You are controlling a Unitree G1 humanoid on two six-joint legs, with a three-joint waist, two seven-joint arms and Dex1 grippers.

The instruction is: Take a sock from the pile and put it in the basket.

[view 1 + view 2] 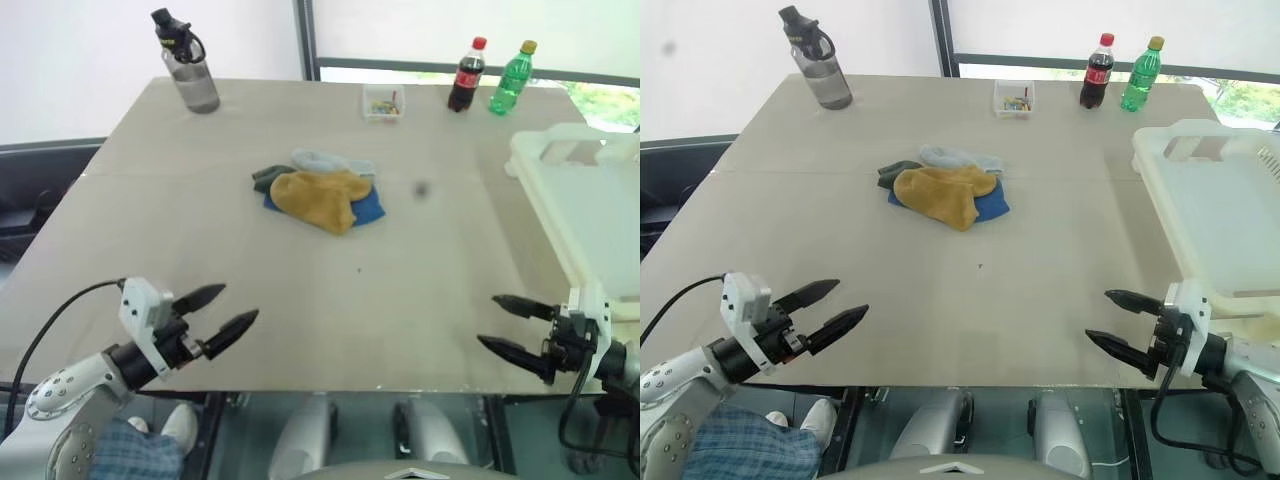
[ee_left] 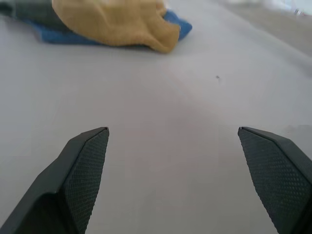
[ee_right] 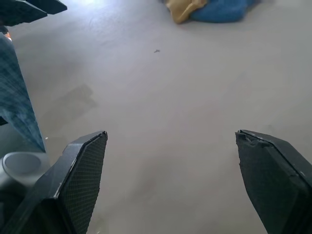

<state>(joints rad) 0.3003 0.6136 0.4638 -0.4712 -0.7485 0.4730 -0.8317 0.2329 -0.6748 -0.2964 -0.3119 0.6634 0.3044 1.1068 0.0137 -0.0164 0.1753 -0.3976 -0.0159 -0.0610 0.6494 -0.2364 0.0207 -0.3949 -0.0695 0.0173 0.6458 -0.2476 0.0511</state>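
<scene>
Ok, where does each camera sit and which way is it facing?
Head pair: forward and down over the table, with the pile, the basket, left pincer and right pincer.
Left wrist: along its open fingers toward the pile.
Right wrist: along its open fingers; shares the pile.

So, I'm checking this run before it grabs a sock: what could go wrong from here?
The pile is tangled, with the mustard sock draped over the blue sock, so a pinch may lift two. The basket overhangs the table's right edge beside the open right gripper; a swing could bump it.
</scene>
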